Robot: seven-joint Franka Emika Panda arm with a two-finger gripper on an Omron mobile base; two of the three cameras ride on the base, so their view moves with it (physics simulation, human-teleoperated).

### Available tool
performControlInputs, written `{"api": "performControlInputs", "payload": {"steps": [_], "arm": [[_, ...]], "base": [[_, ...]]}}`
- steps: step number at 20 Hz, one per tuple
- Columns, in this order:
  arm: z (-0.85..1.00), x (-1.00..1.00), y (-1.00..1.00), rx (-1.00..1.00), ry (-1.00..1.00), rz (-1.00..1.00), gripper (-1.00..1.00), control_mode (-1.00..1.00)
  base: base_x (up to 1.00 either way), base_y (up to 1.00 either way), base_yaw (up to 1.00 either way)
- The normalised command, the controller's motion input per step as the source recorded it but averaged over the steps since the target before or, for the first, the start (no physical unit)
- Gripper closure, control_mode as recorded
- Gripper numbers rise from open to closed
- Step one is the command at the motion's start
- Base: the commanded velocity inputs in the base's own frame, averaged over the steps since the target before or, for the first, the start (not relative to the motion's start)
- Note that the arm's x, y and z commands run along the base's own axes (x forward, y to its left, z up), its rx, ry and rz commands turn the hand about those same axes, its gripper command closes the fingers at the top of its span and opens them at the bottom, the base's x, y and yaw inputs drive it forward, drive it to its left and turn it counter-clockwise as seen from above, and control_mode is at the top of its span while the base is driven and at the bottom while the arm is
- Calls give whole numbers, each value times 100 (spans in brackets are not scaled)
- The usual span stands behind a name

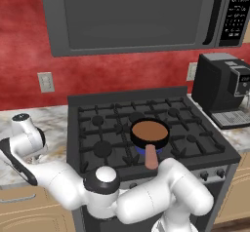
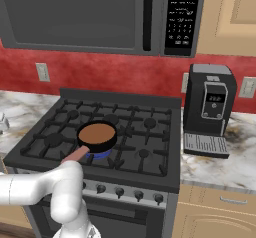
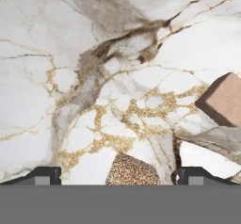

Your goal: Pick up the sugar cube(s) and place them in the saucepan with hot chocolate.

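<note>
Simulated kitchen, left base view: red backsplash, grey microwave (image 1: 132, 16) overhead, black gas stove (image 1: 146, 128) set into a marble counter (image 1: 53, 119). On a front burner, the saucepan with hot chocolate (image 1: 149, 133), smooth brown surface, pinkish handle toward the robot. At right, a black coffee machine (image 1: 222, 87). White arm bent far left, hand low over the counter beside the stove.

Right base view: same stove (image 2: 140, 132) from the other side, the saucepan (image 2: 97, 135) on the near-middle burner over a blue flame, coffee machine (image 2: 210, 107) to the right on the counter (image 2: 220, 167).

Hand view: marble counter (image 3: 70, 53) close below, veined gold and brown. Gripper (image 3: 119, 173) spread wide, nothing held yet. Speckled sugar cube (image 3: 132, 171) between the two dark fingertips (image 3: 44, 175), partly cut off at the bottom. Second cube (image 3: 225, 98), pinkish-tan, well off to the right, outside the jaws.

Handling, as a judgement — tiny, light, rigid, likely crumbly and easy to nudge aside. Best taken on two opposite flat faces, squarely, with a gentle close — no corner pinch.
</note>
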Motion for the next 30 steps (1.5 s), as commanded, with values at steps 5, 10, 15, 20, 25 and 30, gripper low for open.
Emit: {"api": "performControlInputs", "payload": {"steps": [5, 10, 15, 20, 25, 30], "arm": [[-16, -4, 0, 0, 3, -3, -100, -100], [-8, -5, 0, 0, 3, 0, 100, -100], [-15, -1, 0, -2, 0, 0, 100, -100], [-24, 0, -1, -4, -4, 0, 100, -100], [-5, -1, -24, 0, -3, 0, 100, -100], [28, -18, -48, 0, -1, 0, 100, -100]], "base": [[0, 0, 0], [0, 0, 0], [0, 0, 0], [0, 0, 0], [0, 0, 0], [0, 0, 0]]}}
